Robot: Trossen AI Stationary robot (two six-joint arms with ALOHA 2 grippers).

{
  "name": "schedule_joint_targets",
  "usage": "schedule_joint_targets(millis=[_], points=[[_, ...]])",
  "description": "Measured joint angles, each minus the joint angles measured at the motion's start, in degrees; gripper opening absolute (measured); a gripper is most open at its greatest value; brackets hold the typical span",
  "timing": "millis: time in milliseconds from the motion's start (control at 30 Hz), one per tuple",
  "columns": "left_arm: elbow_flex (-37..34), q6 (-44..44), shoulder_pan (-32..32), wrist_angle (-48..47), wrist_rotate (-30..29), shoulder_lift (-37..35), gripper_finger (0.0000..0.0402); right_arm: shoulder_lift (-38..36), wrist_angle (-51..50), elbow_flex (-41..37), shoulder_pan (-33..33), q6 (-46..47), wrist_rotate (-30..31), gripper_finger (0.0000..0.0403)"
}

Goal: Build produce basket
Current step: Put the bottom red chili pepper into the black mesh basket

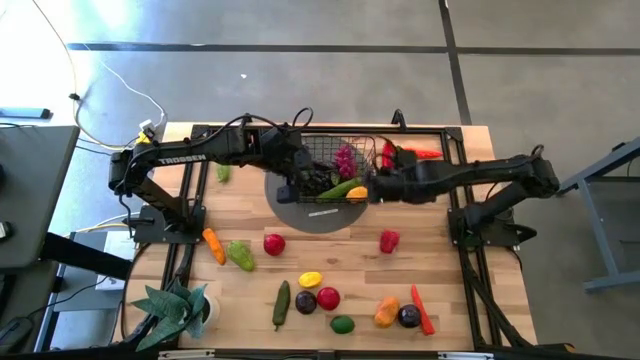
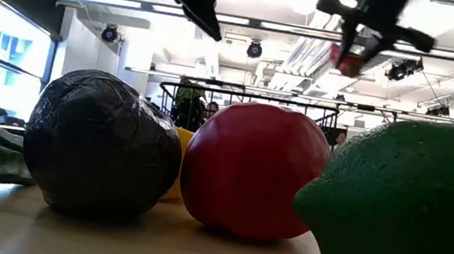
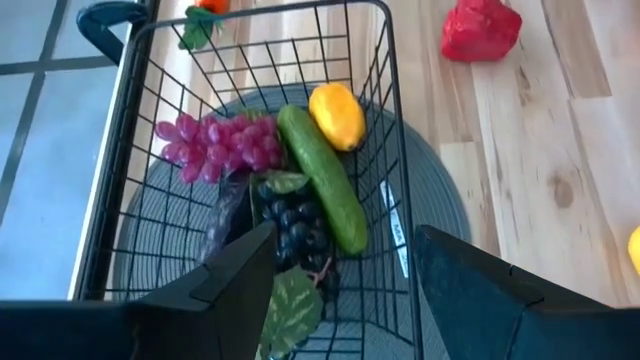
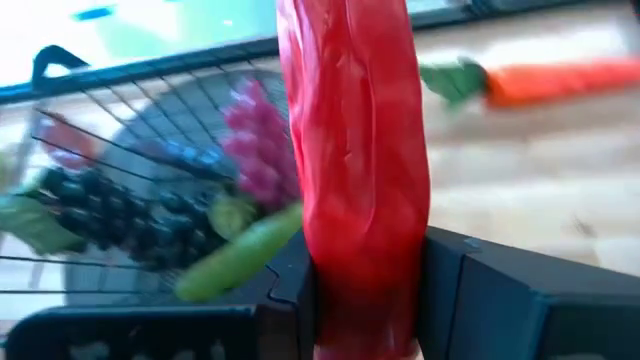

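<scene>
Basket (image 1: pixel 335 170) is sited at upper centre of the high view. A red pepper (image 4: pixel 355 170) is pinched in the right gripper (image 4: pixel 365 290) beside the rim, presumably for dropping in. Left gripper (image 3: pixel 340 270) is held wide, empty, above the basket's contents.

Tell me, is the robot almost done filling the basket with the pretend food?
Not yet. The basket already holds pink grapes, dark grapes, a cucumber and a yellow fruit. The right gripper grips a red chili pepper beside the basket; the left gripper hovers open. Many pieces remain on the table.
</scene>
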Motion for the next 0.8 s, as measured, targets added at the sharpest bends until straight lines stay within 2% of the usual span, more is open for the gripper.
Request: schedule_joint_targets(millis=[133, 333, 567, 700, 800], points=[[0.0, -1.57, -0.02, -1.36, 0.03, -0.02, 0.0225, 0.0, 9.98, 0.56, -4.54, -15.64, -0.86, 0.0087], [0.0, -8.76, -0.02, -3.59, 0.03, -0.04, 0.0225, 0.0, 23.66, 0.56, -10.64, -41.3, -7.45, 0.0087], [0.0, -20.4, -0.02, -7.5, 0.04, -0.04, 0.0225, 0.44, 30.44, 0.59, -16.86, -64.3, -22.58, 0.0087], [0.0, -26.9, -0.02, -10.33, 0.04, -0.04, 0.0225, 1.8, 29.84, 0.59, -19.43, -72.75, -31.98, 0.0087], [0.0, -33.72, -0.02, -12.25, 0.04, -0.06, 0.0225, 2.76, 28.76, 0.59, -20.35, -77.07, -36.13, 0.0088]])
